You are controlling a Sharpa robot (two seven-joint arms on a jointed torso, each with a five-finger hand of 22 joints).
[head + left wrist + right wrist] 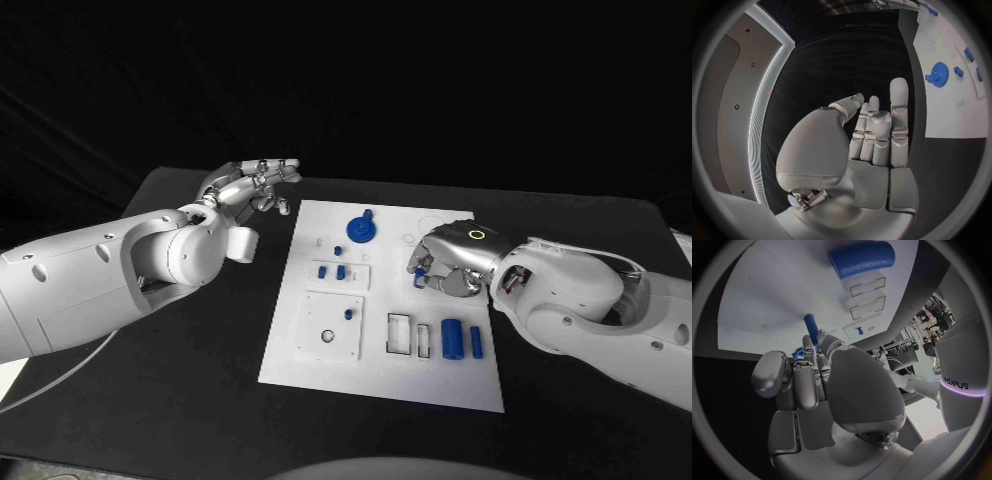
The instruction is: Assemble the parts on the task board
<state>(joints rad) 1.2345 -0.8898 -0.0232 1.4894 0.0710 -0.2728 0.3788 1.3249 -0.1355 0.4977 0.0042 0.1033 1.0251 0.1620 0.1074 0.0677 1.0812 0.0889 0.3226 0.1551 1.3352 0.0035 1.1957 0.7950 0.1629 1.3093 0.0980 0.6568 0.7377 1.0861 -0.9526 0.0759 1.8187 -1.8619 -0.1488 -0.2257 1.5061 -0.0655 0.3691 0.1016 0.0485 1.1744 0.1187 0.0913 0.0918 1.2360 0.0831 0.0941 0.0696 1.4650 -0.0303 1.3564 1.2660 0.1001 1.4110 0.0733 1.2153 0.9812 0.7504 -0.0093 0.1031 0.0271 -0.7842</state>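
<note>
The right hand (444, 262) sat over the board's (325, 372) right side with its fingers curled on a small blue part (421, 265), likely to seat it in a socket there. The left hand (254, 186) hung off the board's left edge over the counter (173, 400), fingers straight and holding nothing, seemingly kept clear. The gear (361, 229), pegs (330, 270) and cylinder (453, 338) lay nearby on the board, none blocking it.
</note>
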